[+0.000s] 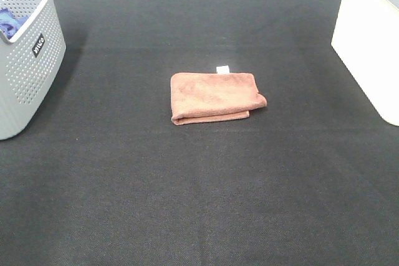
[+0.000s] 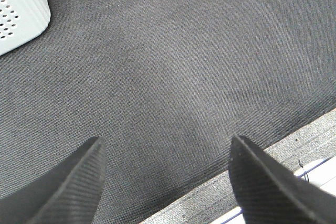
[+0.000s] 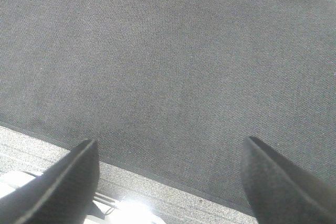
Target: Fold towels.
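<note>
Covering the table, a black mat [image 1: 199, 204] bears the folded towel [image 1: 215, 96]; both arms' fingers [image 2: 73, 182] [image 3: 68, 182] spread.

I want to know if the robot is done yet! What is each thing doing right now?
Towel: folded, lying flat on the black mat, white tag showing at its far edge.
Gray basket: upright, something blue inside.
White box: standing at the mat's right edge.
Left tool: open, holding nothing.
Right tool: open, holding nothing.
</note>
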